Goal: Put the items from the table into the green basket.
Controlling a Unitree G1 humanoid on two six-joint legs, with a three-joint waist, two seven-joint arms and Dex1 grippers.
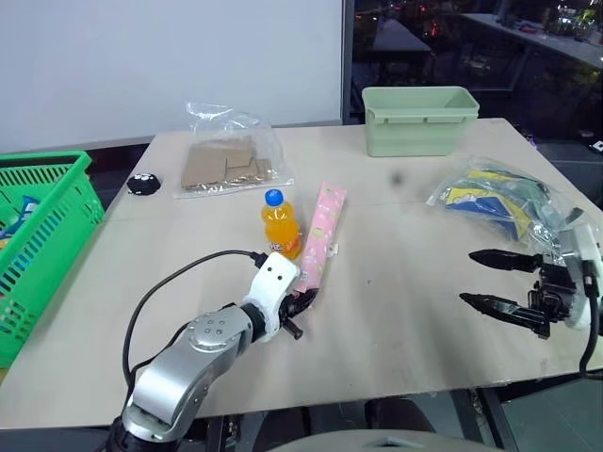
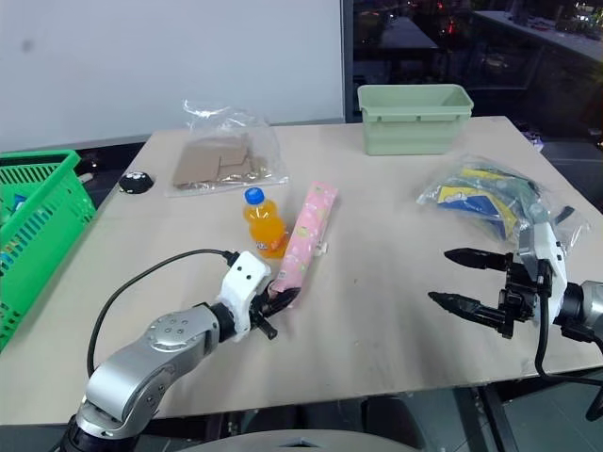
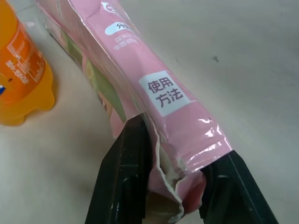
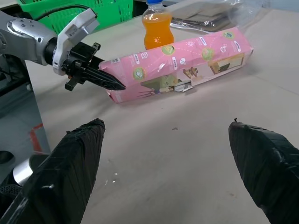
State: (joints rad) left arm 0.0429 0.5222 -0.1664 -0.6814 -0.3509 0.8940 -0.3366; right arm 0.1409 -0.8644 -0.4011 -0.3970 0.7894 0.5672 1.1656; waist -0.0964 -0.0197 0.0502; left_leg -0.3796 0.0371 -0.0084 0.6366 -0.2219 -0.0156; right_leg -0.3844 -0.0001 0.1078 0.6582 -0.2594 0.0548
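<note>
The long flat pink packet (image 1: 320, 235) lies on the pale wood-look table (image 1: 396, 311) with its long axis running away from the robot, far end tilted slightly right, near end toward the left arm. Its glossy printed film is crumpled at that near end, where the left gripper (image 3: 175, 186) has its two black fingers clamped on the seam. Just beside the packet's left side stands the orange drink bottle (image 1: 281, 226), upright, smooth plastic with a blue cap. The right gripper (image 1: 495, 280) hovers over the table's right part, its pointed black fingers wide apart, holding nothing. The bright green lattice basket (image 1: 42, 235) sits at the table's left edge, well apart from the packet.
</note>
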